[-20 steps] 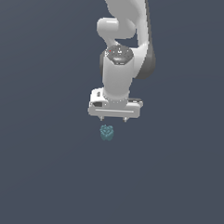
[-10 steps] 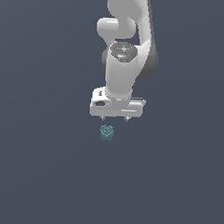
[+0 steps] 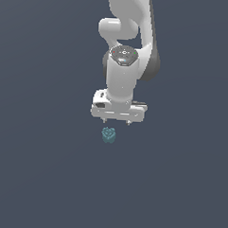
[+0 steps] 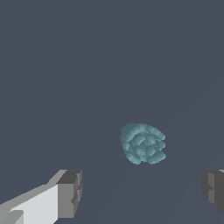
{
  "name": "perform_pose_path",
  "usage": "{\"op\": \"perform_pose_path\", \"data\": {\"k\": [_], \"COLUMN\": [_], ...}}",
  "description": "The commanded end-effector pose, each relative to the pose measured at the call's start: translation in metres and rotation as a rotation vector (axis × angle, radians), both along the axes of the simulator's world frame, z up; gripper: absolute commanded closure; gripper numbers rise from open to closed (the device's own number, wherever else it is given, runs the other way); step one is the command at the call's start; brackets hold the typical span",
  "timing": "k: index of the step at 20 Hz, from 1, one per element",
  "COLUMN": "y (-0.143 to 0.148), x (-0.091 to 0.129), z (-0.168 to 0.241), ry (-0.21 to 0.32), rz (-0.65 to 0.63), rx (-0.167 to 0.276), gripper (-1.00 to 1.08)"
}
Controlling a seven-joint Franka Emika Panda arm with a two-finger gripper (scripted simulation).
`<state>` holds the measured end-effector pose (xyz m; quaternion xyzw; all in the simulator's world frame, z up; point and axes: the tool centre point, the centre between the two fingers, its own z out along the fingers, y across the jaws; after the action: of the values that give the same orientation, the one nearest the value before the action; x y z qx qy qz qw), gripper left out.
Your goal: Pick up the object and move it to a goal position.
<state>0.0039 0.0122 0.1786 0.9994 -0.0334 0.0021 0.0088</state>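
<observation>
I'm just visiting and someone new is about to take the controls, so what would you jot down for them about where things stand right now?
Gripper: open and empty, fingers spread wide, held above the floor.
Object: the small teal knobbly object sits on the dark floor, just below the gripper in the exterior view; the wrist view shows it ahead of the gap between the fingers, untouched.
Done: the arm is roughly lined up over the object.
Left: lower, close on it, lift, carry it to the goal. No goal marker shows in either view.
</observation>
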Motion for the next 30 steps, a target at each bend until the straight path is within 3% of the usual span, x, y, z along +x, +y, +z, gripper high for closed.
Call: {"op": "perform_pose_path", "data": {"k": [1, 30], "y": [-0.001, -0.02], "x": [0.0, -0.005], "z": [-0.003, -0.051], "ry": [0.0, 0.001], "rz": [-0.048, -0.891], "rx": [0.002, 0.021], "gripper": [-0.92, -0.92]}}
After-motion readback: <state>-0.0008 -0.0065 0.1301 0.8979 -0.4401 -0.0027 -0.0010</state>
